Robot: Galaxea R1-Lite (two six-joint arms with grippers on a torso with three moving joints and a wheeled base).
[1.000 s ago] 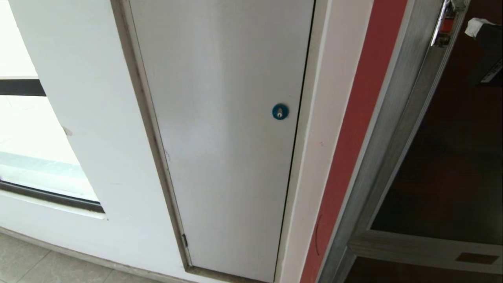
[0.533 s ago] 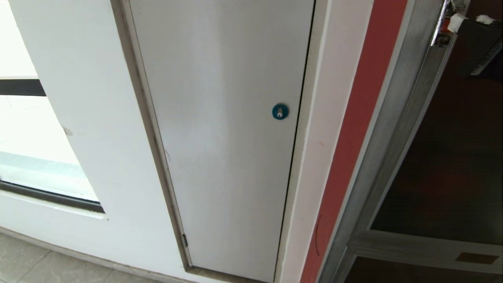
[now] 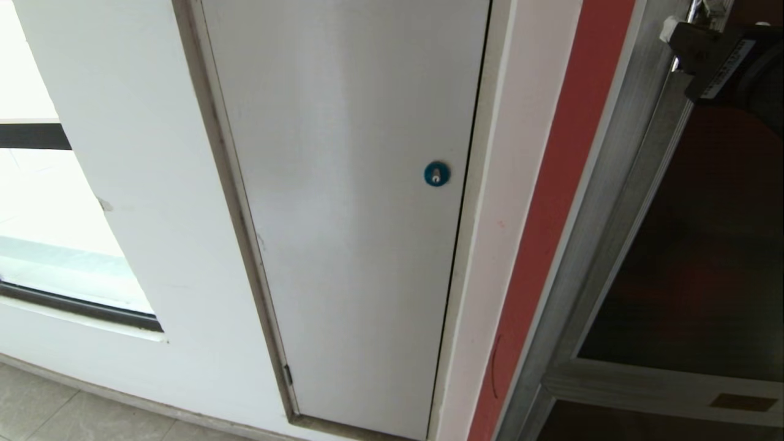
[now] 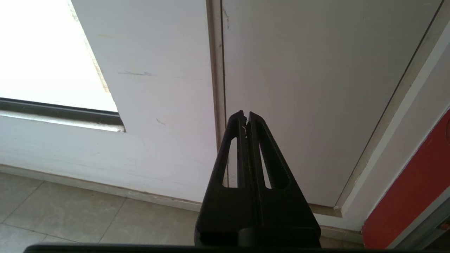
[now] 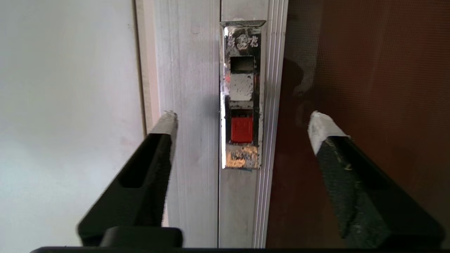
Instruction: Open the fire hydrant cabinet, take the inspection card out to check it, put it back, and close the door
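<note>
Facing the red latch (image 5: 242,129) on the door (image 5: 351,105), the right gripper (image 5: 242,123) is spread wide and empty; its fingers could slip past the small latch.

Bright daylight from the window (image 3: 37,202) at far left, blown out to white in head and left wrist views. Soft sheen down the white door (image 3: 355,214). Dark glass door (image 5: 365,105) dim, faint shadowy reflection on it. Glare speckles on the chrome latch plate (image 5: 242,95). Right hand (image 5: 242,123) fingertips slightly soft. Straight edges bowed in head view.
</note>
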